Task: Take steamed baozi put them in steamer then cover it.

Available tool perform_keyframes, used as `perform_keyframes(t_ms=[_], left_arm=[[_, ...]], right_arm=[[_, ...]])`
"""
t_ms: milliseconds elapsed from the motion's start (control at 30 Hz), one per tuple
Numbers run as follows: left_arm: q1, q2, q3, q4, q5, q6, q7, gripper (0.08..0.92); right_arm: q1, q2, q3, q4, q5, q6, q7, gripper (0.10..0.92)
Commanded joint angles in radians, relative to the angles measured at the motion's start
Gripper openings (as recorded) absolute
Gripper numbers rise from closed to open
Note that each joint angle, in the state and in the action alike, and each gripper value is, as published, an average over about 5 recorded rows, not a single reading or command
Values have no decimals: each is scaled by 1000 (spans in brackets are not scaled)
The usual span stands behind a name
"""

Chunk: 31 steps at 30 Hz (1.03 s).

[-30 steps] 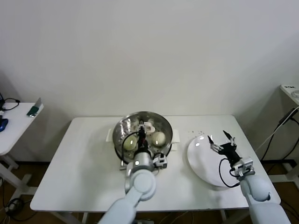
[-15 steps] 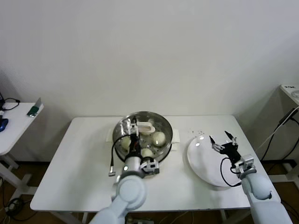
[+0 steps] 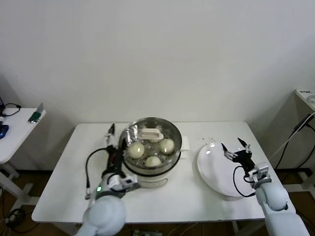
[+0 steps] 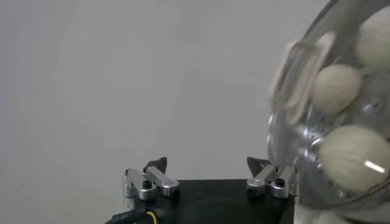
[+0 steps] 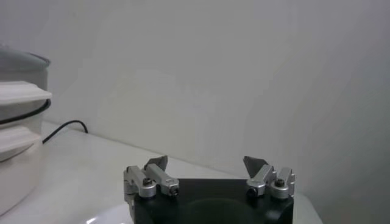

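Note:
The steamer (image 3: 147,173) stands mid-table, a shiny steel pot on a cream-white base. The clear glass cover (image 3: 173,136) sits on it, bar handle (image 3: 150,133) up. Four baozi show through the glass (image 3: 136,149) (image 3: 167,145) (image 3: 153,161). My left gripper (image 3: 110,133) is open and empty, just left of the steamer and apart from it. In the left wrist view (image 4: 210,167) the cover's handle (image 4: 298,61) and baozi (image 4: 336,85) lie beside it. My right gripper (image 3: 235,146) (image 5: 207,164) is open and empty above the plate.
A flat white plate (image 3: 216,172) lies at the table's right, bare. The steamer's side (image 5: 15,140) shows at the left in the right wrist view. A small side table (image 3: 17,129) with small items stands off to the left. The wall is close behind the table.
My left gripper let go of the cover's handle and drew back left, off the steamer. The cover stays on the steamer. The right arm has barely moved.

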Motion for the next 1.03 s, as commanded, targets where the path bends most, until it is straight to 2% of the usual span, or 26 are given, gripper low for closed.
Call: perform_keyframes(t_ms=[33, 133, 300, 433, 567, 1033], left_arm=[[330, -11, -522, -81, -837, -590, -270, 823], [381, -60, -620, -41, -998, -683, -240, 823], [401, -126, -705, 57, -1177, -787, -171, 823], [397, -167, -724, 117, -1243, -824, -129, 823], [397, -215, -726, 121, -1234, -828, -115, 823], [424, -216, -723, 112, -1188, -821, -71, 823]], right_arm=[[-24, 3, 15, 33, 4, 6, -2, 823], [-40, 11, 21, 49, 5, 17, -8, 823], [-77, 36, 38, 85, 17, 47, -20, 823], [-116, 52, 50, 109, 27, 57, -21, 823], [-145, 68, 60, 130, 33, 62, -19, 823], [-202, 83, 86, 203, 44, 44, -6, 823]])
